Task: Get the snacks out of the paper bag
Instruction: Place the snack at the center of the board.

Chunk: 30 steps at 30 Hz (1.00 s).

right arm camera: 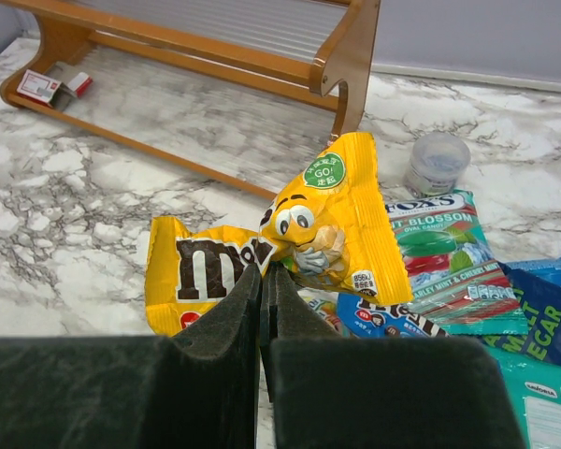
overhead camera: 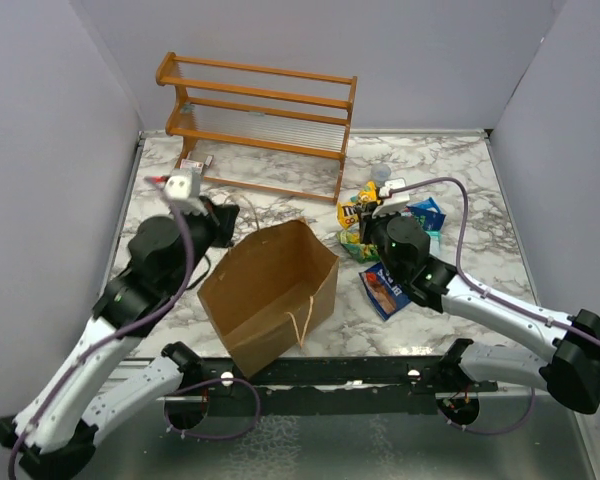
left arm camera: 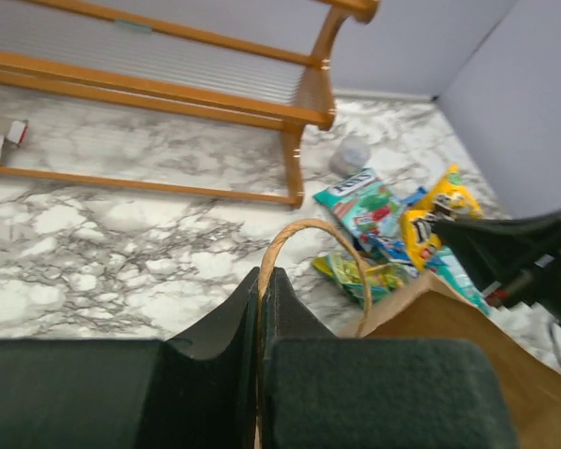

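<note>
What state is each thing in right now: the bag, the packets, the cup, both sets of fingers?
paper bag: open, mouth upward.
loop handle: pinched, pulled up.
left fingers: shut on the loop handle.
yellow packet: crumpled, pinched at its middle.
right fingers: shut on the yellow packet.
other snacks: heaped outside the bag.
dark blue pouch: lying flat outside the bag.
clear cup: standing, untouched.
</note>
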Tool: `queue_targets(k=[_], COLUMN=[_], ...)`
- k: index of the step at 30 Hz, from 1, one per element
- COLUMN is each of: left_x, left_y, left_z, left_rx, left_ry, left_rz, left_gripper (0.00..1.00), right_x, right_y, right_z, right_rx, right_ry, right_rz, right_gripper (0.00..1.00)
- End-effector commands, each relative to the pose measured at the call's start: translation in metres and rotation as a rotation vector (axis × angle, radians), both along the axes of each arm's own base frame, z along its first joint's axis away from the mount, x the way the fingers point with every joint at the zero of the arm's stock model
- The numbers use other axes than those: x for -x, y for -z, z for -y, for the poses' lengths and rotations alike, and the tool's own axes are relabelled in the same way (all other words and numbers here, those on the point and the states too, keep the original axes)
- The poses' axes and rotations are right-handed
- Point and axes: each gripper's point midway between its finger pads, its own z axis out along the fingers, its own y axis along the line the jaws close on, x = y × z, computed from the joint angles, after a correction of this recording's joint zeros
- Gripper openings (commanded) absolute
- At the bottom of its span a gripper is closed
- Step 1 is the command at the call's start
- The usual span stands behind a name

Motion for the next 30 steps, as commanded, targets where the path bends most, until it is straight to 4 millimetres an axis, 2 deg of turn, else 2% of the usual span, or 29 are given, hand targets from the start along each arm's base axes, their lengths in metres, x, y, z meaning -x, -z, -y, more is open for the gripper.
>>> queue_targets(k=[1, 3, 8, 12, 14, 16, 19, 22, 26, 28, 30], left_x=[-0.054, -0.067, -0.092, -0.106, -0.107, -0.107, -0.109, -0.111, -0.106, -0.102, -0.098], left_y=[0.007, -0.001, -0.021, -0.002, 0.009, 0.009, 0.001, -0.005, -0.015, -0.023, -0.03], left_z=[0.001, 0.002, -0.011, -0.023, -0.026, -0.032, -0.041, -0.04, -0.036, -0.034, -0.033], left_rx=[-0.193, -0.219, -0.191, -0.151, -0.143, -0.137, -0.138, -0.133, -0.115, -0.093, -0.068], left_ry=[-0.149, -0.172, -0.212, -0.191, -0.176, -0.187, -0.202, -0.182, -0.154, -0.142, -0.136], left_rz=[-0.068, -0.047, -0.047, -0.11, -0.131, -0.123, -0.101, -0.087, -0.072, -0.055, -0.035], left_gripper=[0.0, 0.0, 0.0, 0.0, 0.0, 0.0, 0.0, 0.0, 0.0, 0.07, 0.2], right_x=[-0.002, -0.001, 0.0, 0.0, -0.002, -0.005, -0.008, -0.009, -0.004, 0.001, 0.004], right_y=[-0.025, -0.023, -0.019, -0.011, -0.003, 0.007, 0.015, 0.027, 0.059, 0.076, 0.092], right_z=[0.008, 0.015, 0.027, 0.033, 0.036, 0.041, 0.045, 0.055, 0.082, 0.092, 0.104], right_rx=[-0.047, -0.034, -0.023, -0.015, -0.015, -0.019, -0.022, -0.029, -0.007, -0.021, -0.04], right_ry=[0.026, 0.042, 0.08, 0.101, 0.121, 0.154, 0.157, 0.178, 0.265, 0.292, 0.324], right_rz=[0.028, 0.016, -0.01, -0.049, -0.085, -0.133, -0.171, -0.21, -0.285, -0.332, -0.372], right_gripper=[0.03, 0.03, 0.04, 0.04, 0.04, 0.04, 0.04, 0.04, 0.04, 0.04, 0.04])
